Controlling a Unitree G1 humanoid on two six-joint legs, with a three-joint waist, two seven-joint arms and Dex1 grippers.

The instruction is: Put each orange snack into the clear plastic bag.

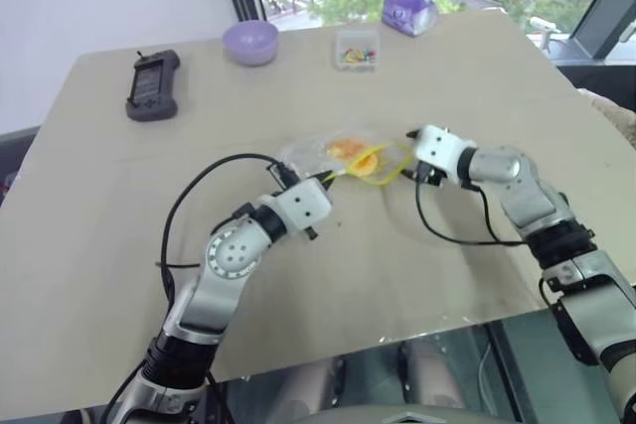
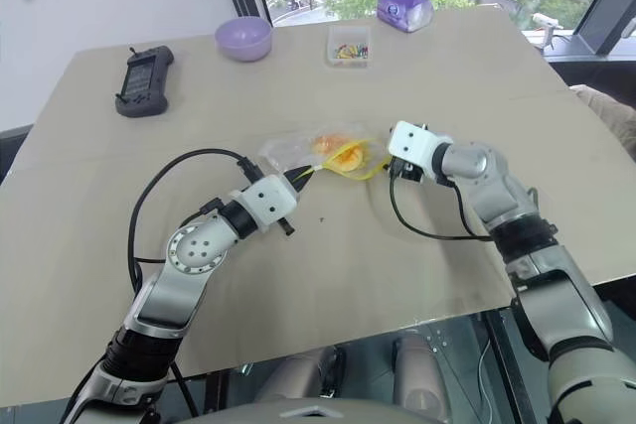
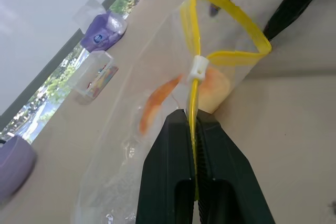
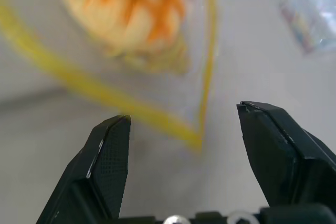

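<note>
Left hand (image 3: 193,129) is clenched on the yellow zip strip of the clear plastic bag (image 1: 333,156), which lies mid-worktop (image 1: 99,196). The orange snack (image 2: 336,152) sits inside the bag, just behind its gaping mouth. Right hand (image 4: 181,124) is spread wide and empty, just outside that mouth.

Judgement: keep the left pinch steady so the snack stays in while the right hand closes on the strip.

No legible writing; the purple tissue pack (image 1: 407,11) bears a round logo too small to read.
</note>
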